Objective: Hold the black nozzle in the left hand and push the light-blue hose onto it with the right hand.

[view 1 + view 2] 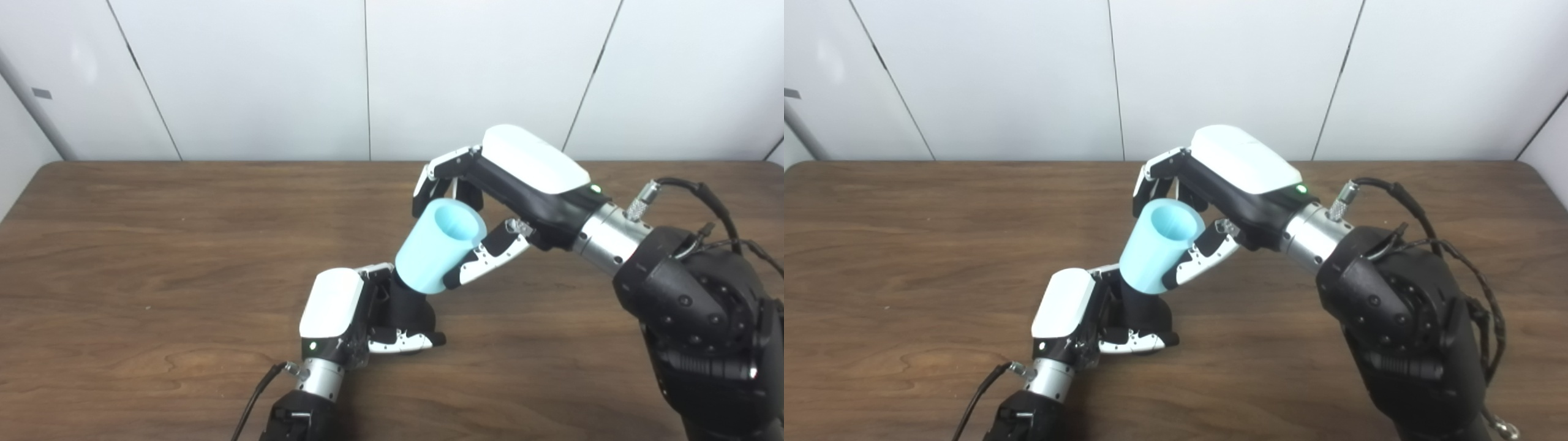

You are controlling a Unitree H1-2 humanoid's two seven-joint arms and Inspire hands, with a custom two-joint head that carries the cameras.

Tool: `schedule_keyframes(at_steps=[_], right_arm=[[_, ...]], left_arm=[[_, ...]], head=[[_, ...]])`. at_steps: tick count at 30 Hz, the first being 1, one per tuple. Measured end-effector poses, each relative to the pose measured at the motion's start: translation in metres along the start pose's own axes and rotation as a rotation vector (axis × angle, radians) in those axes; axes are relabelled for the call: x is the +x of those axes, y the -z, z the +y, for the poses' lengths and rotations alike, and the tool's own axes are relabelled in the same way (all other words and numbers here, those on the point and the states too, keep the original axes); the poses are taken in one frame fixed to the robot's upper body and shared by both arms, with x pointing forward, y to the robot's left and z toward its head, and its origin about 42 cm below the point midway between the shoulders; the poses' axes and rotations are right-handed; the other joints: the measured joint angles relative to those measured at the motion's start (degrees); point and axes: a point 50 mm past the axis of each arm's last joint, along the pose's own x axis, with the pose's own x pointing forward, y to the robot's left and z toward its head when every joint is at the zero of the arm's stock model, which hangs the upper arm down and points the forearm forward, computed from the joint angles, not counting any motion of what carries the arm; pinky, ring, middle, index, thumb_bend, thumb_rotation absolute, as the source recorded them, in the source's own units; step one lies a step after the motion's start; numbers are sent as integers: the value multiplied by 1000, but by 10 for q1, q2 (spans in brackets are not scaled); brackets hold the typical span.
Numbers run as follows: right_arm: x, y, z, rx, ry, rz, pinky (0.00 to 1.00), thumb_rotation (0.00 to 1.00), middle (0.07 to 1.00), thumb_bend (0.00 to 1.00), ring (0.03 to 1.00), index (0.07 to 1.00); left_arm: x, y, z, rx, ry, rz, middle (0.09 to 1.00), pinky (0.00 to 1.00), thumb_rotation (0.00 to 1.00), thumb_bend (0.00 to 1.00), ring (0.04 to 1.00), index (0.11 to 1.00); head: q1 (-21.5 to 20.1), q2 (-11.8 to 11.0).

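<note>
Now, from the left eye view, we see the left robot hand (358, 315) low on the wooden surface (153, 245), its fingers wrapped around the black nozzle (409, 306), which tilts up toward the right. Just above the nozzle, the right robot hand (490, 202) clasps the light-blue hose (438, 245), whose lower end sits over the nozzle's top. From the right eye view, we find the same: hose (1159, 248) above nozzle (1145, 309), open mouth facing up.

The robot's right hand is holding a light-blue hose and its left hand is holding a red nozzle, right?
Not quite: the nozzle is black, not red. Both eye views show it gripped in the left hand, while the right hand does hold the light-blue hose.
</note>
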Motion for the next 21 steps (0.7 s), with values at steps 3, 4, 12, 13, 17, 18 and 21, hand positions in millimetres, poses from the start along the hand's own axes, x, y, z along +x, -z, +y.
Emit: schedule_keyframes(at_steps=[3, 4, 12, 13, 17, 18, 21], right_arm=[[0, -1, -1, -19, 11, -2, 349, 0, 496, 515, 383, 526], [1, -1, 0, -30, 11, -3, 346, 0, 495, 514, 379, 531], [5, 6, 4, -48, -7, 28, 321, 0, 489, 510, 364, 547], [5, 7, 5, -49, -10, 30, 323, 0, 487, 510, 363, 549], [6, 10, 8, -59, -25, 27, 323, 0, 487, 510, 364, 549], [7, 12, 10, -56, -33, 30, 315, 0, 485, 510, 360, 550], [7, 14, 14, -46, -47, 39, 290, 0, 480, 509, 351, 552]], left_arm=[[0, 0, 0, 0, 0, 2, 478, 446, 0, 524, 502, 490], [0, -1, 0, 0, 0, 2, 483, 452, 0, 524, 507, 489], [0, -2, 0, 1, 0, 10, 486, 458, 0, 523, 509, 488], [0, -2, 0, 1, 0, 10, 483, 459, 0, 524, 509, 489], [0, -2, 0, 2, 1, 10, 484, 458, 0, 524, 508, 489], [0, -2, 0, 2, 1, 9, 477, 454, 0, 524, 506, 491], [0, -2, 0, 2, 1, 8, 472, 458, 0, 524, 509, 493]], head=[[0, 0], [-1, 3], [-1, 3], [-1, 3], [-1, 3], [-3, 7], [-4, 7]])
